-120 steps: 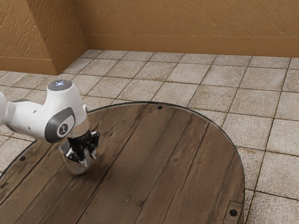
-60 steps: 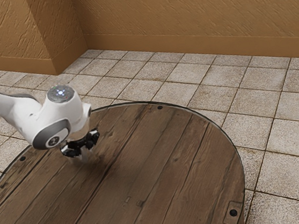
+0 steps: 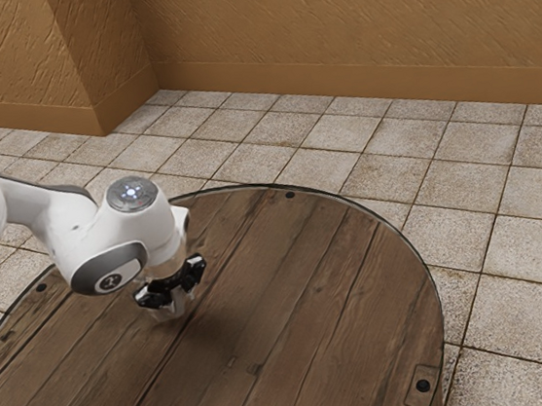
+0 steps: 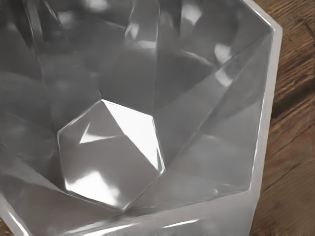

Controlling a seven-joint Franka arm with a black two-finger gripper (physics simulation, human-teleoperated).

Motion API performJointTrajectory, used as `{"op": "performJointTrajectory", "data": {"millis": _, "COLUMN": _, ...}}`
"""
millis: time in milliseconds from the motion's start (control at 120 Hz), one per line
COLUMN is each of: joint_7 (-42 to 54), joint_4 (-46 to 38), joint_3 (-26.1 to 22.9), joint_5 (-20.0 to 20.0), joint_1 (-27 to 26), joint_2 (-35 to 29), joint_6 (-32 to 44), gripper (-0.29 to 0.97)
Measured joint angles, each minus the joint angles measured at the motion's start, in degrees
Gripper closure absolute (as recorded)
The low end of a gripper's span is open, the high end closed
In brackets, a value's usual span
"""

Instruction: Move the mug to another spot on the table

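Exterior view, from its left: the white arm [image 3: 48,223] comes in low over the table's far-left rim, and its black gripper [image 3: 172,295] points down over the left part of the round plank table [image 3: 312,306]. The fingers are drawn in on the mug [image 3: 169,309], a pale, glassy cup that hangs just under the hand, close above the boards with its shadow right below (exactly where the fingers meet its wall is too small to tell). The table's left rim is near the mug, while toward the exterior view's right a broad stretch of bare dark planks runs to the far rim, which is banded in metal and dotted with bolts. Beyond that edge lies a floor of beige tiles [image 3: 444,173], and behind it a rough ochre wall [image 3: 329,20] with a skirting board; a jutting wall corner [image 3: 98,56] stands at the upper left.

Wrist view: the camera looks straight down into the mug [image 4: 108,147], grey and faceted with a six-sided bottom, its thick pale rim just under the hand. Brown table boards [image 4: 290,147] show past the rim on one side.
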Motion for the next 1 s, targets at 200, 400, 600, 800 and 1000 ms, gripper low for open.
{"op": "performJointTrajectory", "data": {"millis": 200, "joint_7": -2.2, "joint_4": 0.0, "joint_3": -0.1, "joint_5": 0.0, "joint_1": -0.3, "joint_2": 0.6, "joint_6": 0.7, "gripper": 0.57}}
{"op": "performJointTrajectory", "data": {"millis": 400, "joint_7": -3.7, "joint_4": -1.0, "joint_3": -1.4, "joint_5": -0.5, "joint_1": -0.4, "joint_2": 0.6, "joint_6": 1.5, "gripper": 0.26}}
{"op": "performJointTrajectory", "data": {"millis": 600, "joint_7": -6.3, "joint_4": -5.9, "joint_3": -2.7, "joint_5": -1.0, "joint_1": 0.2, "joint_2": -2.2, "joint_6": 2.1, "gripper": 0.10}}
{"op": "performJointTrajectory", "data": {"millis": 800, "joint_7": -8.4, "joint_4": -6.3, "joint_3": -3.5, "joint_5": -1.2, "joint_1": -1.7, "joint_2": -7.6, "joint_6": 1.2, "gripper": 0.04}}
{"op": "performJointTrajectory", "data": {"millis": 1000, "joint_7": -6.7, "joint_4": 5.9, "joint_3": -2.9, "joint_5": -6.0, "joint_1": -3.3, "joint_2": -8.8, "joint_6": -5.6, "gripper": 0.02}}
